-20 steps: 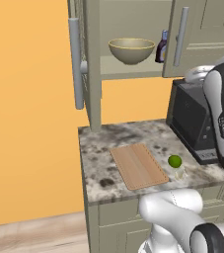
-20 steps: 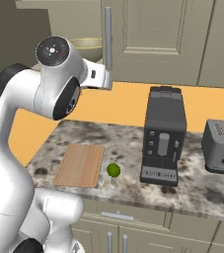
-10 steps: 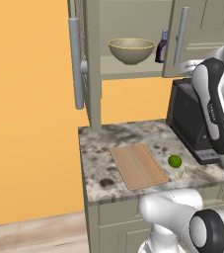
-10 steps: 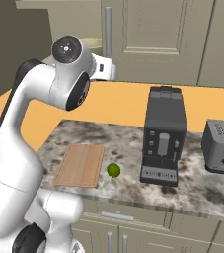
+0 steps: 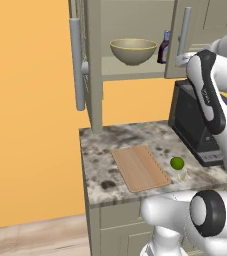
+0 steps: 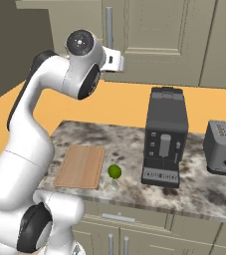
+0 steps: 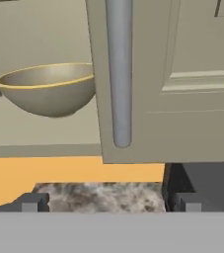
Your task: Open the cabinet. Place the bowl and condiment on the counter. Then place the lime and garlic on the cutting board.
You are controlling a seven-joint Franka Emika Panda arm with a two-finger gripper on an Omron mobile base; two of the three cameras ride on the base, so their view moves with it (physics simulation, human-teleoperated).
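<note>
A simulated kitchen with a white robot arm raised in front of a grey-olive wall cabinet. The cabinet's left door is swung wide open, edge-on in the left base view; the right door is shut, its long grey bar handle straight ahead in the hand view.

The gripper is fully open and holds nothing. Its two dark fingertips sit low in the hand view, pointed toward the right door's lower edge and handle, not touching either as far as can be judged.

On the cabinet's shelf sits the bowl, wide and beige-olive with a yellowish rim. Just to its right stands the condiment, a small dark purple bottle with a pale bluish-grey cap, partly hidden behind the right door.

Below, the mottled stone surface carries the board, a bare light-brown wooden rectangle. The lime, a small green ball, lies on the surface just right of the board, not on it. The garlic, pale and hard to make out, seems to touch the lime on its near side. A dark coffee machine stands to the right, and a grey toaster beyond it.

Judged from this, the cabinet is only half open, with the right door still to be opened. Nothing else is done: bowl and condiment are yet to come down, and lime and garlic are yet to go on the board.
</note>
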